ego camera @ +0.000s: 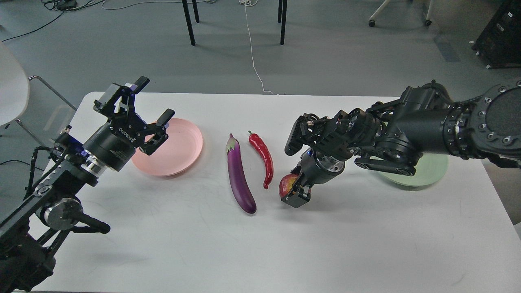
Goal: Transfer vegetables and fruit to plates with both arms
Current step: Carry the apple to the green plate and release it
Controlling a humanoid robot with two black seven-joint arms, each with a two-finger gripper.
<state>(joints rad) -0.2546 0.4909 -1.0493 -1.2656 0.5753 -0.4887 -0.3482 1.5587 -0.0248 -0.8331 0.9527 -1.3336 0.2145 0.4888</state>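
Observation:
The purple eggplant [239,177] and the red chili pepper [263,158] lie side by side at the table's middle. My right gripper [294,192] points down just right of the chili, its fingers closed around a round red-and-yellow apple [287,184]. The pale mint green plate [432,171] sits at the right, mostly hidden behind my right arm. My left gripper [148,113] is open and empty, held above the left edge of the pale pink plate [181,146]. The peach is out of view.
The white table [260,244] has bare surface along its front half. Beyond its far edge are chair legs [189,20] and a white cable [252,49] on the grey floor. A white chair [12,89] stands at the left.

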